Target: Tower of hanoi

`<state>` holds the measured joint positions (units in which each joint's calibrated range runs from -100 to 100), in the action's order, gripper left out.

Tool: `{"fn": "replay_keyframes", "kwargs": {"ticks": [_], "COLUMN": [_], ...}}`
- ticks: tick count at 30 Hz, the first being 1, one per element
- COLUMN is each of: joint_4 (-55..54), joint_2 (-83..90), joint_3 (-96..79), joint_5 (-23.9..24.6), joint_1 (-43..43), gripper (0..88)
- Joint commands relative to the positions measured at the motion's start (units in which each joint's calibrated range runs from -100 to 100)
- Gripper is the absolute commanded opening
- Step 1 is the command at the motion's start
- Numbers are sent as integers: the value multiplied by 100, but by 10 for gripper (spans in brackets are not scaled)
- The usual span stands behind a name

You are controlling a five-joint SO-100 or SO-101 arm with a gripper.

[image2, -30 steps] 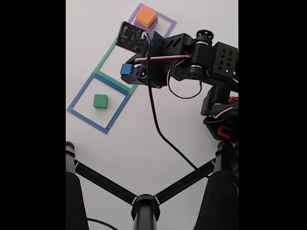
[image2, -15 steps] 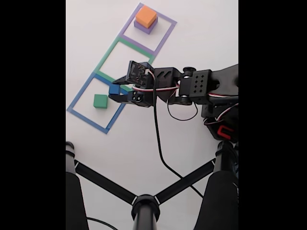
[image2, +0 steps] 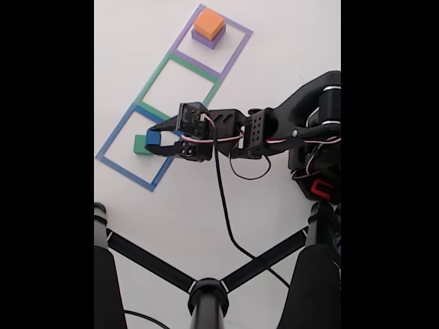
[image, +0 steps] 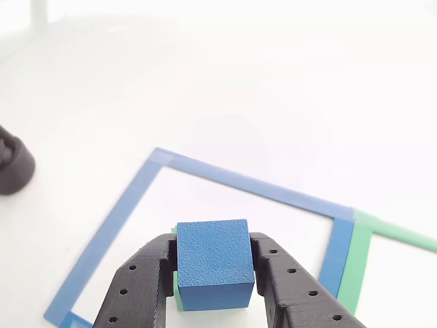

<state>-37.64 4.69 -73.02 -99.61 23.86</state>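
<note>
Between the black pincer (image: 216, 273) fingers, pinched tight, a matte blue block (image: 214, 262) (green block (image2: 140, 144) just beneath)

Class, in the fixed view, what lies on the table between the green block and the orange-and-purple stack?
In the fixed view, between the matte green block and the orange block on the purple block lies the flat green square outline, nothing inside it.

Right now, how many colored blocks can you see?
4. Blue block in the gripper, over the green block inside the blue outline. Orange block sits on the purple block.
</note>
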Motion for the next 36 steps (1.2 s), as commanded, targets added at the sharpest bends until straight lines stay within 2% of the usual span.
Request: {"fn": "replay_keyframes", "kwargs": {"ticks": [1, 20, 22, 27, 36], "joint_4": [-344, -789, -821, -878, -1048], "joint_2": [-364, -1550, -1646, -1775, -1687], "joint_3": [519, 1318, 1409, 1446, 1264], "joint_5": [-39, -39, -39, -39, -39], "joint_1": [34, 19, 19, -19, -80], "gripper": [26, 38, 56, 205, 259]}}
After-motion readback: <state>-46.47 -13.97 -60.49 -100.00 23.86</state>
